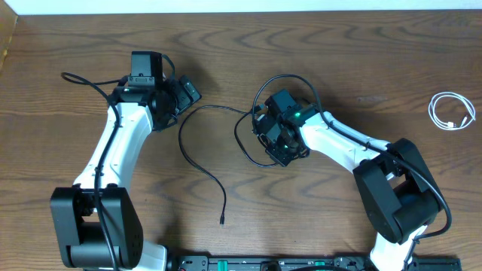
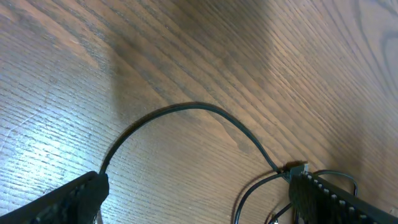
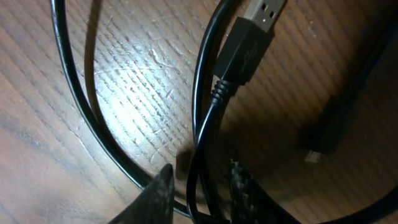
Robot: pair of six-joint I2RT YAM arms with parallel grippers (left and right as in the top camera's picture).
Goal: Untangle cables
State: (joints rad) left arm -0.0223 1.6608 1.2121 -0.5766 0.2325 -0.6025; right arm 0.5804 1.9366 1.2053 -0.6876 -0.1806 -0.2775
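Note:
Two black cables lie tangled at the table's middle. One black cable (image 1: 188, 147) arcs from the knot to a loose plug near the front. The other (image 1: 290, 78) loops behind my right gripper (image 1: 280, 143). In the right wrist view the right gripper (image 3: 199, 190) has its fingers narrowly apart around a black cord (image 3: 202, 118), with slim gaps on both sides. That cord ends in a USB plug (image 3: 249, 40). My left gripper (image 1: 184, 94) stands wide open and holds nothing. An arc of black cable (image 2: 199, 107) lies ahead of the left gripper (image 2: 199, 186). The white cable (image 1: 452, 111) is coiled at far right.
Thicker black cords run along both arms to their bases (image 1: 90, 233). A second black strand (image 3: 78, 93) and a small dark plug (image 3: 323, 140) lie beside the right fingers. The table's far edge (image 1: 241, 10) is at the top.

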